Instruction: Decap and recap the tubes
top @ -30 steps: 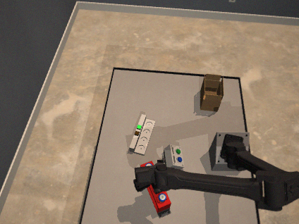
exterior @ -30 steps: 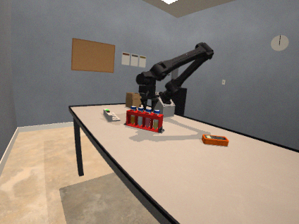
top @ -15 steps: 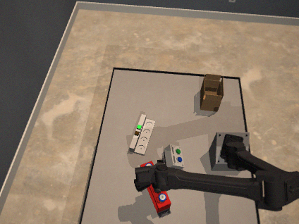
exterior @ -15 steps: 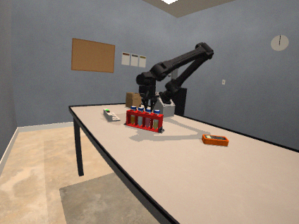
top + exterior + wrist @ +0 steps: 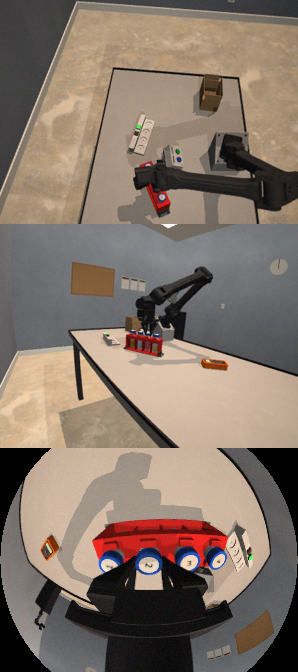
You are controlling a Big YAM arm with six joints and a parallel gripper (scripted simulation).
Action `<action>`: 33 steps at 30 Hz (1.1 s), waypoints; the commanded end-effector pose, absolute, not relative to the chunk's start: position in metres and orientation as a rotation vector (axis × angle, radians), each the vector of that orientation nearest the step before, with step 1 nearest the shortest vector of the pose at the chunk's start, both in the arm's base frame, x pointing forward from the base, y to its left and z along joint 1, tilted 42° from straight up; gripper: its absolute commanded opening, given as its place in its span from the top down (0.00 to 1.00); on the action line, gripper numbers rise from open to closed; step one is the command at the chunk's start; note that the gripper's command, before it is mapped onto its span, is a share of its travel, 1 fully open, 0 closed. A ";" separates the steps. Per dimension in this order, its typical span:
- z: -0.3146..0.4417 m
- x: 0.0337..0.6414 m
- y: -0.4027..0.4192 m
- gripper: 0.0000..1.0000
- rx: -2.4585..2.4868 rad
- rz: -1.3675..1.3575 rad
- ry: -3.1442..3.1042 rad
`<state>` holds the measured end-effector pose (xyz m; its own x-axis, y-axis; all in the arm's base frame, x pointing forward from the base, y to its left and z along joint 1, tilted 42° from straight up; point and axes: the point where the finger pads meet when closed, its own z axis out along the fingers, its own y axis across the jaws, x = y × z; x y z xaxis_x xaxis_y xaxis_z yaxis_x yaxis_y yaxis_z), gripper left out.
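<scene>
- Gripper (image 5: 144, 177) (image 5: 148, 332) (image 5: 148, 559): points down over the rack, its fingers clamped on the cap of tube 2 (image 5: 147, 334) (image 5: 149, 564), 1 finger to each side.
- Cap of tube 1 (image 5: 162, 197) (image 5: 156, 336) (image 5: 108, 563): sits on its tube, at the right end of the rack in the exterior view.
- Caps of tube 3 (image 5: 140, 333) (image 5: 188, 560) and tube 4 (image 5: 148, 165) (image 5: 133, 332) (image 5: 216, 558): both on their tubes, to the left of tube 2 in the exterior view. Thread tightness cannot be told.
- Red rack (image 5: 164, 205) (image 5: 144, 339) (image 5: 160, 530): upright on the table (image 5: 123, 95) (image 5: 197, 396) (image 5: 65, 488), holding all 4 tubes.
- Cap tray (image 5: 144, 137) (image 5: 113, 339) (image 5: 237, 550): left of the rack in the exterior view, its 4 round nests exposed.
- Green lamp (image 5: 138, 127) (image 5: 107, 334) (image 5: 251, 557): lit. Amber lamp (image 5: 136, 133): dark.
- Key housing (image 5: 169, 158): near the rack, on the arm-base side, bearing the green key (image 5: 178, 151) and blue key (image 5: 179, 159). Key travel cannot be judged.
- Cardboard box (image 5: 211, 102) (image 5: 131, 323): stands open at the far end of the table in the exterior view.
- Orange meter (image 5: 214, 365) (image 5: 49, 548): lies well apart from the rack, to its right in the exterior view.
</scene>
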<state>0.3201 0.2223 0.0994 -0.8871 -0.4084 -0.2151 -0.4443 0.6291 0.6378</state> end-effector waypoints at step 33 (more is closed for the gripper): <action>0.095 0.320 0.221 1.00 -0.136 1.153 3.026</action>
